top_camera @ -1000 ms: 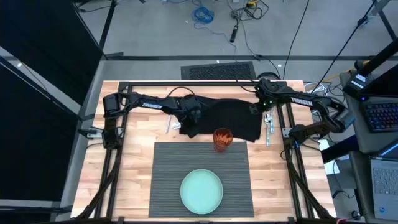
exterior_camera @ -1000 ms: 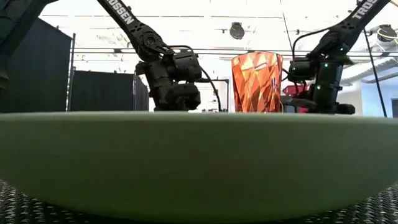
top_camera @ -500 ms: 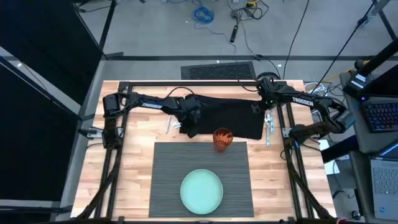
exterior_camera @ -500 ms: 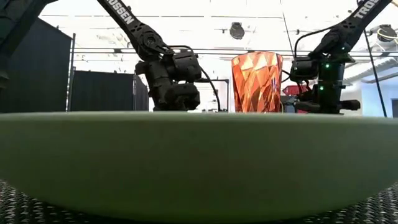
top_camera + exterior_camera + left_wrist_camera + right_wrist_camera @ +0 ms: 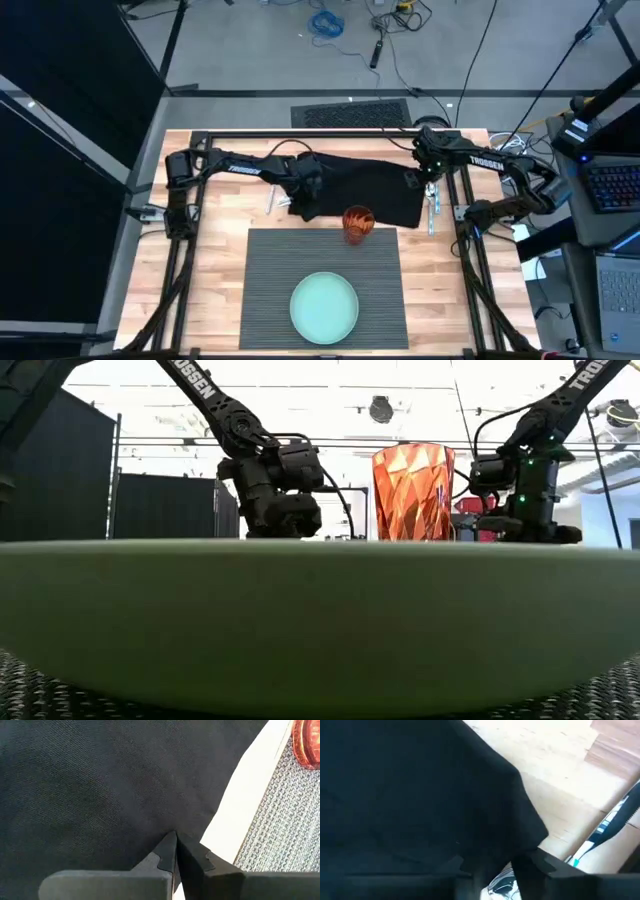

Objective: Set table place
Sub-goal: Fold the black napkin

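The ribbed dark grey placemat (image 5: 322, 262) lies in the middle of the table with the pale green plate (image 5: 324, 307) on its near half. An orange glass (image 5: 357, 223) stands at its far edge. Beyond it the black napkin (image 5: 368, 188) lies flat on the wood. My left gripper (image 5: 303, 207) is shut at the napkin's near left corner. My right gripper (image 5: 428, 181) hovers over the napkin's right edge. Its fingers are apart, with the cloth's corner (image 5: 535, 827) and a shiny bit of cutlery (image 5: 502, 882) between them; whether they touch either, I cannot tell. My left gripper has its two fingertips (image 5: 170, 845) closed together on the napkin close to its near left edge (image 5: 212, 817), coming from above and slanting down. The tips hide whether a fold or a single layer is caught. The cloth around them lies flat on the table.
Cutlery (image 5: 432, 208) lies on the wood right of the napkin, and another small piece (image 5: 272, 199) lies left of it. The black frame rails (image 5: 300, 134) run along the table's far and side edges. Bare wood shows on both sides of the placemat.
My right gripper has shifted a little toward the table's right edge, over the napkin's right edge. The napkin, glass and plate stay where they were.
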### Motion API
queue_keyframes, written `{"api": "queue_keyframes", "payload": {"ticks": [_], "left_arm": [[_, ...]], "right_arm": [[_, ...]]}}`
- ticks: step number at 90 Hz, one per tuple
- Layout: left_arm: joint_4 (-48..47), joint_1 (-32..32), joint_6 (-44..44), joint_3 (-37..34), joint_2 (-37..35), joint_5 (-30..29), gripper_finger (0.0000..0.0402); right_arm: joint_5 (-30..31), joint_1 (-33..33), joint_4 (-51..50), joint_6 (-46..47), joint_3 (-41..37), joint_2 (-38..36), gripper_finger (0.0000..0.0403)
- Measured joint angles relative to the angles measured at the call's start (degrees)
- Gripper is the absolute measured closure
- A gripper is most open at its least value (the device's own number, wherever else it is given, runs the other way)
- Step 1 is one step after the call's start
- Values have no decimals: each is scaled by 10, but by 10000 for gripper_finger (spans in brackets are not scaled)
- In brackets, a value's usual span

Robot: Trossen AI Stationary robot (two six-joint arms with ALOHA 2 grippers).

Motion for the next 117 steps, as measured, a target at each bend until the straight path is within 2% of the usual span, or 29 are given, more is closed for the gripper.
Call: {"api": "queue_keyframes", "payload": {"ticks": [16,32,55,74,99,117], "left_arm": [[0,0,0,0,0,0,402],[0,0,0,0,0,0,402],[0,0,0,0,0,0,402],[0,0,1,0,0,0,402],[0,1,4,0,0,0,402],[0,4,8,0,0,1,402]], "right_arm": [[11,0,0,1,0,0,228],[14,0,-11,3,24,0,191],[27,9,-104,14,91,-1,183],[15,31,-183,50,93,-9,185],[-33,157,-208,147,93,-19,186],[-33,247,-193,219,91,-19,186]]}}
